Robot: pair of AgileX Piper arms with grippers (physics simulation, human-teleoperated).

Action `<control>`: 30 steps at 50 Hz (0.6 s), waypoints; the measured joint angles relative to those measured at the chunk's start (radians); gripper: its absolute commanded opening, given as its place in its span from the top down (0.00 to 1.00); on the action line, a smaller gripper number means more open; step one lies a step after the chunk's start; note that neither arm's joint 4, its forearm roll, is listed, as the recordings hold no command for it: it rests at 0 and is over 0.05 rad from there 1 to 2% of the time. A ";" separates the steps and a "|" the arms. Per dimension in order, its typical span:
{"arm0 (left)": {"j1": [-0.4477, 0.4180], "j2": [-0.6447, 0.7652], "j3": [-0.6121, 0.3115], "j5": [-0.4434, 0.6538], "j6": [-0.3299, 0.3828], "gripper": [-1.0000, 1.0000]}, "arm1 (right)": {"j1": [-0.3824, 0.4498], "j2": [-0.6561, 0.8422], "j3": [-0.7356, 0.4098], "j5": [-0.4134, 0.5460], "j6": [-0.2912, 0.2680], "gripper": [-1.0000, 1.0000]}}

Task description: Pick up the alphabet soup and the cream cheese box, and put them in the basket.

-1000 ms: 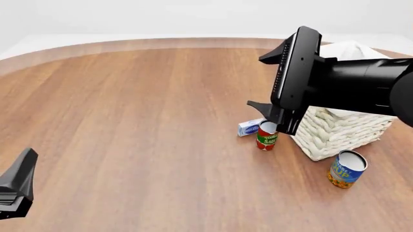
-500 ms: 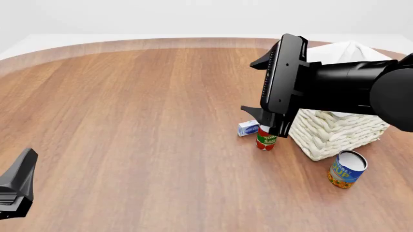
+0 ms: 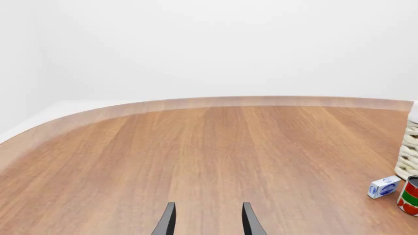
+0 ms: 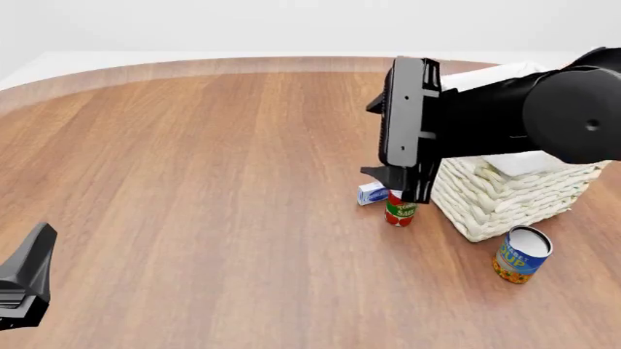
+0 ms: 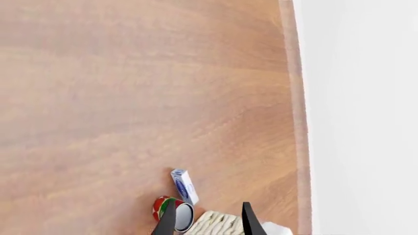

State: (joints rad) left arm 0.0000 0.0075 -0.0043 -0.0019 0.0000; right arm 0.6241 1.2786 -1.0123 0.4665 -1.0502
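Front view gives me the right gripper point(image 4: 400, 149) hanging above the counter point(image 4: 194, 182), out over the right half, its black body blocking part of the basket point(image 4: 505, 193). My right wrist view shows its two fingers point(image 5: 168, 220) spread apart with nothing between them, so that gripper is open and empty. Past those fingertips I see the tomato sauce can point(image 5: 171, 209), the cream cheese box point(image 5: 184, 186) and a bit of woven basket wall point(image 5: 219, 224).

On the counter, the cream cheese box point(image 4: 371, 193) lies flat just beside the tomato sauce can point(image 4: 400, 209), on the side farther from me and a little toward the left edge. I cannot tell whether the two touch. The can stands upright, close to the basket's near-left corner. The basket sits toward the counter's right edge, white cloth folded over its rim. The alphabet soup point(image 4: 522, 254) stands alone in front of the basket, nearer my edge of the counter and apart from the other two items.

My left gripper point(image 4: 25, 280) sits low at the near-left corner, well apart from everything. Its wrist view shows the fingers point(image 3: 168, 221) parted and empty, pointing across bare wood, with the cream cheese box point(image 3: 383, 187) and tomato sauce can point(image 3: 409, 196) far off beside the basket point(image 3: 408, 154).
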 measured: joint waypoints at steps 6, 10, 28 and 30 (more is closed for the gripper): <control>0.000 0.000 0.000 0.000 0.000 0.00 | 0.005 0.027 -0.048 0.050 -0.007 0.00; 0.000 0.000 0.000 0.000 0.000 0.00 | 0.011 0.046 -0.086 0.079 -0.001 0.00; 0.000 0.000 0.000 0.000 0.000 0.00 | 0.026 0.130 -0.203 0.177 0.001 0.00; 0.000 0.000 0.000 0.000 0.000 0.00 | 0.023 0.139 -0.204 0.184 -0.008 0.00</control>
State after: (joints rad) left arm 0.0000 0.0075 -0.0043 -0.0019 0.0000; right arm 0.6466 1.4172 -1.2167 0.6500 -1.0587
